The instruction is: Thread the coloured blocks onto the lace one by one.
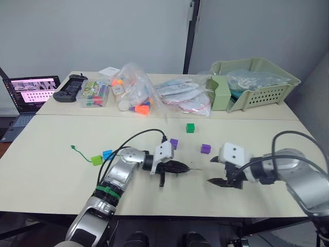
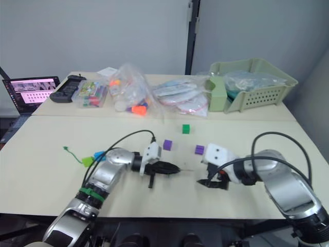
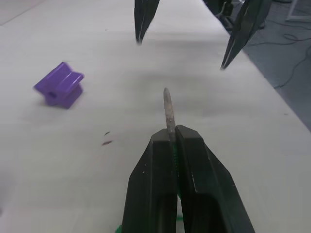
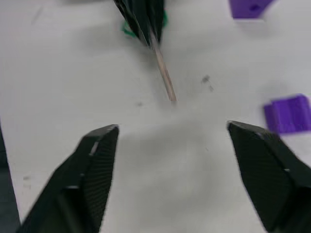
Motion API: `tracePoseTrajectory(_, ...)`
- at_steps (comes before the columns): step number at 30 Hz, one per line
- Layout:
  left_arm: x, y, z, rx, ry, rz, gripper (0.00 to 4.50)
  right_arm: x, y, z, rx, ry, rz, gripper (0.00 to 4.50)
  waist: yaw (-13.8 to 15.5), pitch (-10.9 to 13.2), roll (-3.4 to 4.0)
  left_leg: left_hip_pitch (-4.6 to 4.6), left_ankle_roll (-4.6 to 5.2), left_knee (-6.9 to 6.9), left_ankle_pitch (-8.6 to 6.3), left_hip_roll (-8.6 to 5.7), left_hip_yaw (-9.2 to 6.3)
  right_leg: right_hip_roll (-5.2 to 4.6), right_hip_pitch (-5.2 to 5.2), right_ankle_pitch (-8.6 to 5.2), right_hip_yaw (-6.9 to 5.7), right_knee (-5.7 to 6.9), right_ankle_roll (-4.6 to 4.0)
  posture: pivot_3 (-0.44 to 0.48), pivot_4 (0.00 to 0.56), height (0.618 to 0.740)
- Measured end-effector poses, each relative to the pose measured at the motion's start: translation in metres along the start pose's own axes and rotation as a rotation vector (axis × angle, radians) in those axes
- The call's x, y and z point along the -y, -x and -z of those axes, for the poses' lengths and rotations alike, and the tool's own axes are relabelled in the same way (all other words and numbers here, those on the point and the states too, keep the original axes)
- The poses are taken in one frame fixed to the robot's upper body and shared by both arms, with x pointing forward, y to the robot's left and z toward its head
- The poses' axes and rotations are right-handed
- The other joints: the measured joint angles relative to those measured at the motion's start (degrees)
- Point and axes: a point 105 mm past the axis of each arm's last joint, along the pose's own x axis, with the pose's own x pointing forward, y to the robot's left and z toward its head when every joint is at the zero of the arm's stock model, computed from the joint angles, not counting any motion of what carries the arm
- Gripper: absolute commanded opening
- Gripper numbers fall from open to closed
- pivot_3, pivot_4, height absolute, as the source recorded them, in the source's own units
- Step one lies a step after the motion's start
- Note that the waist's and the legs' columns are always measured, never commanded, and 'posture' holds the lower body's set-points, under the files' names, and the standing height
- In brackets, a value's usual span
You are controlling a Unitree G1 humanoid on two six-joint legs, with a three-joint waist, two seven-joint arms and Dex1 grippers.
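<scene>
Two cream tables (image 1: 241, 128) stand pushed together, a seam running between them, before a pale grey wall (image 1: 92, 31) (plain, evenly lit). A dark vertical post (image 1: 191, 36) divides the wall. An open laptop (image 1: 28, 95) sits at the left edge.

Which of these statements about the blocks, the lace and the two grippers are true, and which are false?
1. The left gripper is shut on the lace tip. True.
2. The right gripper holds a purple block. False: its jaws are open and empty.
3. Two blocks, lime green and blue, lie close together near the lace's knotted end. True.
4. The dark green block lies inside the green basket. False: it lies on the table.
5. Two purple blocks lie on the table. True.
</scene>
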Motion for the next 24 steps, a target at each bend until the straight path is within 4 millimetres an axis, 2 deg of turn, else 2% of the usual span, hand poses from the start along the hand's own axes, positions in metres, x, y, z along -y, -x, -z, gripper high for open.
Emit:
tracePoseTrajectory(4, -0.005, 0.010, 0.003, -0.011, 0.007, -0.032, 0.00, 0.013, 0.010, -0.005, 0.037, -0.008, 0.093, 4.45, -0.09, 0.00, 0.00, 0.00, 0.00, -0.01, 0.00, 0.00, 0.00, 0.00, 0.00, 0.00, -0.01, 0.00, 0.00, 0.000, 0.150, 0.734)
tracePoseTrajectory(7, -0.009, 0.018, 0.003, -0.015, 0.005, -0.062, 0.00, 0.024, 0.008, -0.008, 0.096, -0.052, 0.169, 4.45, -0.11, 0.00, 0.00, 0.00, 0.00, -0.01, 0.00, 0.00, 0.00, 0.00, 0.00, 0.00, 0.00, 0.00, 0.00, 0.000, 0.150, 0.734)
tracePoseTrajectory(10, -0.011, 0.027, 0.006, -0.024, 0.010, -0.090, 0.00, 0.043, 0.002, -0.010, 0.211, -0.187, 0.295, 4.45, -0.16, 0.00, 0.00, 0.02, 0.00, -0.03, 0.00, 0.02, -0.01, 0.01, 0.01, 0.00, 0.00, 0.02, 0.00, 0.000, 0.150, 0.734)
tracePoseTrajectory(12, -0.010, 0.030, 0.007, -0.020, 0.012, -0.104, 0.00, 0.052, -0.007, -0.002, 0.267, -0.317, 0.374, 4.45, -0.16, -0.01, 0.00, 0.00, 0.00, -0.06, 0.00, 0.00, -0.02, 0.00, -0.01, 0.00, 0.01, 0.04, -0.01, 0.000, 0.150, 0.734)
tracePoseTrajectory(15, -0.008, 0.036, 0.011, -0.026, 0.025, -0.123, 0.00, 0.049, -0.023, 0.009, 0.299, -0.439, 0.427, 4.45, 0.04, -0.01, 0.01, -0.02, 0.00, -0.08, 0.00, -0.04, -0.03, -0.04, -0.04, 0.02, 0.00, 0.07, 0.00, 0.000, 0.150, 0.734)
tracePoseTrajectory(21, -0.005, 0.037, 0.010, -0.021, 0.016, -0.124, 0.00, 0.031, -0.055, 0.021, 0.352, -0.638, 0.509, 4.45, -0.09, -0.02, 0.03, -0.01, -0.01, -0.09, 0.00, -0.02, -0.02, -0.03, -0.04, 0.02, 0.00, 0.06, 0.00, 0.000, 0.150, 0.734)
tracePoseTrajectory(24, -0.005, 0.037, 0.010, -0.020, 0.018, -0.118, 0.00, 0.030, -0.062, 0.026, 0.337, -0.672, 0.562, 4.45, -0.17, -0.02, 0.03, 0.00, -0.01, -0.09, 0.00, -0.02, 0.00, -0.03, -0.03, 0.01, 0.01, 0.05, 0.00, 0.000, 0.150, 0.734)
